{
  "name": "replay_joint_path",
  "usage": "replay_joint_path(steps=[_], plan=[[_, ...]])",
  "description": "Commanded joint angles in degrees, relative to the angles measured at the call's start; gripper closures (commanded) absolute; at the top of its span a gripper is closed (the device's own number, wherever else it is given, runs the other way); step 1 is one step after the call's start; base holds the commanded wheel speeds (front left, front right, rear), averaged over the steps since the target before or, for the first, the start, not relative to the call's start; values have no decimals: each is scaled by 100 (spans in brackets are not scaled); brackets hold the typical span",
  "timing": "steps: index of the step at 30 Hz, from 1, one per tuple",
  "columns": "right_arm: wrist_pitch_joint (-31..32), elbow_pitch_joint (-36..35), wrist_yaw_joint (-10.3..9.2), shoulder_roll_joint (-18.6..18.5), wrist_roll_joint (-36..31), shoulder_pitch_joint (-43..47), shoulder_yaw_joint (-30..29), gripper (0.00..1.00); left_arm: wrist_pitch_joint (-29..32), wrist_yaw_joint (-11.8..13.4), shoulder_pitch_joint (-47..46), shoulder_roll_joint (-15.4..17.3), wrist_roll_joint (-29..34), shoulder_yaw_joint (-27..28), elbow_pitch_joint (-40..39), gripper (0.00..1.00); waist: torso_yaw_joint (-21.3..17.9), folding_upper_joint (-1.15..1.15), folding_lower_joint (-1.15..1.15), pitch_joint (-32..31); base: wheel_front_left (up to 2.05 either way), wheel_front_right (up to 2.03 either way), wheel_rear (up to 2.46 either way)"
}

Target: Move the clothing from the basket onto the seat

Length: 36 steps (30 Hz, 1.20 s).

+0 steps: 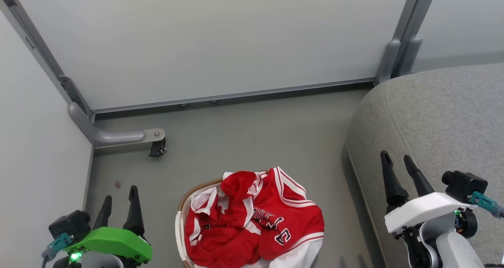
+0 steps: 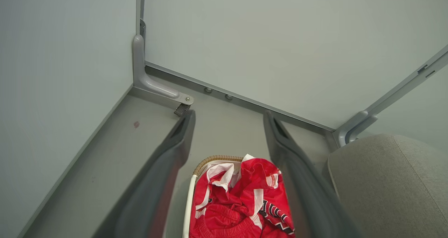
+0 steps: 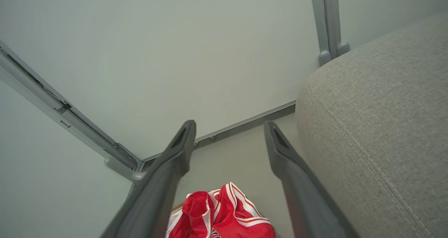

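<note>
Now: empty fingers, full basket

Both finger pairs stand apart, clamped on nothing. My left gripper [image 1: 121,193] hangs left of the basket [image 1: 179,228], my right gripper [image 1: 395,156] right of it, beside the seat [image 1: 433,114]. Red basketball clothing [image 1: 252,224] lies heaped in that basket. I'd best drop onto the top fold and pinch deep, clear of the basket's edge. Forearms low, fingers pointing forward.

A staged test booth: pale partition panels [image 1: 220,43] on grey metal frames [image 1: 118,136], bare grey floor [image 1: 252,142], grey sofa [image 1: 433,118] at right.
</note>
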Motion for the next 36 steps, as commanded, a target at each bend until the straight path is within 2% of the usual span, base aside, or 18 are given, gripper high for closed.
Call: replay_joint_path(steps=[1, 18, 36], plan=[[-59, -83, 3, -23, -218, -139, 11, 0, -58, 40, -136, 84, 213, -40, -35, 0, -1, 0, 0, 2, 0, 0, 0], [-312, -134, 3, -14, -1354, -164, 76, 0, -312, 158, -55, 157, 1135, -177, -176, 0, -23, 0, 0, 27, 0, 0, 0], [-549, -72, 3, 11, -2409, -185, 54, 0, -543, 72, 76, 88, 2028, -133, -197, 0, -24, 0, 0, 76, 0, 0, 0]])
